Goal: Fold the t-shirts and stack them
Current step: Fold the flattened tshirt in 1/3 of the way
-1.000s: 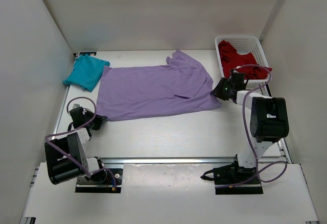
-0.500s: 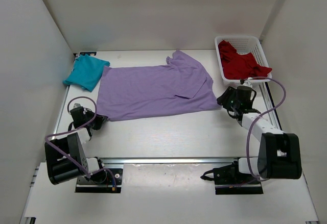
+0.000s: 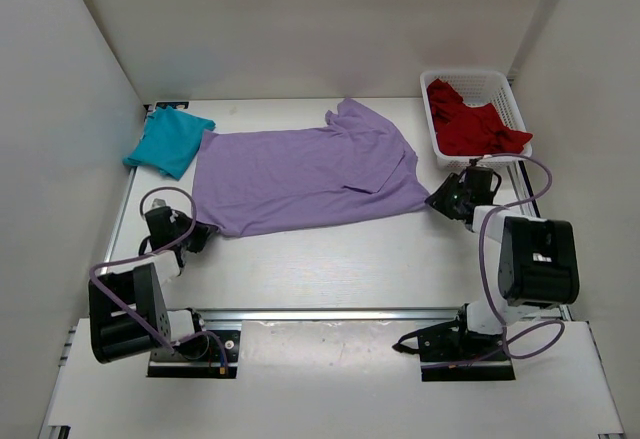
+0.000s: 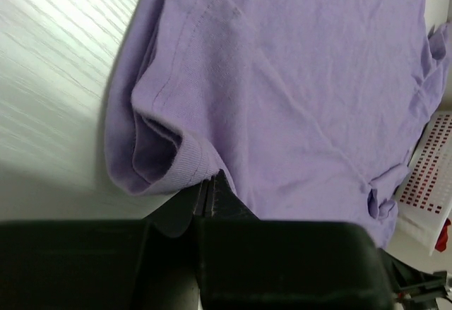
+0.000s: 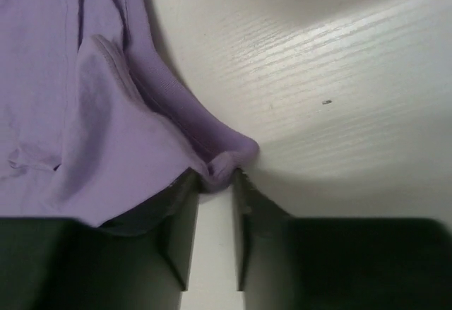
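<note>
Left gripper (image 4: pixel 210 193), watched from my remote desk, has its jaws pressed together on the near-left corner of the lavender t-shirt (image 3: pixel 305 179). The stitched edge bunches into a small fold right at the fingertips. Across the table (image 3: pixel 330 259), the right gripper (image 5: pixel 214 181) sits low at the shirt's near-right corner. Its two fingers (image 5: pixel 180 222) stand apart, with pale tabletop showing in the gap between them. A rolled nub of lavender fabric lies between the tips, and I cannot tell from the wrist view whether they bite it.

From the overhead camera I see the lavender t-shirt spread nearly flat across the middle of the table, stretched between the two arms. Its sleeves are toward the right side, with a few creases running through the cloth there.

The teal t-shirt (image 3: pixel 168 142) lies folded at the far-left corner, just beside the lavender shirt's far-left edge. The red t-shirt (image 3: pixel 468 124) is heaped in the white mesh basket (image 3: pixel 505 89) at the far right. One part of it drapes over the basket's near rim, close to the right arm's wrist.
</note>
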Available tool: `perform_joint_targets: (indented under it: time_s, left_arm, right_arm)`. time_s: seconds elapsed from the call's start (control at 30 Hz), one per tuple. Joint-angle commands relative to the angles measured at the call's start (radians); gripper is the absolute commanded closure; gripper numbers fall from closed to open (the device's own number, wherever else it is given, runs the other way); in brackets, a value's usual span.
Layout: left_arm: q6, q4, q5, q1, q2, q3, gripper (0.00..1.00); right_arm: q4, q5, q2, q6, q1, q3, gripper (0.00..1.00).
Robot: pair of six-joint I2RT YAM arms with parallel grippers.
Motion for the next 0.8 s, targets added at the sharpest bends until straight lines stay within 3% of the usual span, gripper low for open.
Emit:
perform_joint_targets:
  time_s: [0.0,0.07,0.1,0.2,0.33,0.5,0.6,0.7,0.77]
  left_arm:
    - [-0.021,0.023,-0.004,-0.037,-0.005,0.008,1.00]
    - [-0.018,0.019,0.010,-0.013,-0.011,0.000,1.00]
    - [-0.020,0.013,0.024,0.001,-0.017,-0.003,1.00]
    - [-0.017,-0.009,0.085,0.071,-0.043,-0.029,1.00]
    - [0.055,-0.121,0.176,0.192,-0.099,-0.048,1.00]
    - [0.115,-0.303,0.185,0.190,-0.323,-0.066,1.00]
    - [0.161,-0.414,0.153,0.168,-0.452,-0.072,1.00]
    - [0.200,-0.527,0.124,0.162,-0.529,-0.095,1.00]
    - [0.215,-0.586,0.111,0.168,-0.570,-0.112,0.98]
  right_arm:
    - [0.067,-0.054,0.042,0.028,-0.019,0.018,0.80]
    - [0.070,-0.059,0.045,0.045,-0.026,0.004,0.98]
    - [0.067,-0.069,0.035,0.066,-0.034,-0.013,1.00]
    - [0.080,-0.074,-0.083,0.130,-0.059,-0.138,1.00]
    - [-0.063,-0.013,-0.373,0.111,-0.081,-0.276,1.00]
    - [-0.257,-0.045,-0.781,0.189,-0.132,-0.402,1.00]
    - [-0.412,-0.002,-0.941,0.210,-0.112,-0.406,1.00]
    - [-0.572,0.091,-1.007,0.203,-0.085,-0.401,1.00]
    - [-0.572,0.108,-1.030,0.229,-0.004,-0.427,0.92]
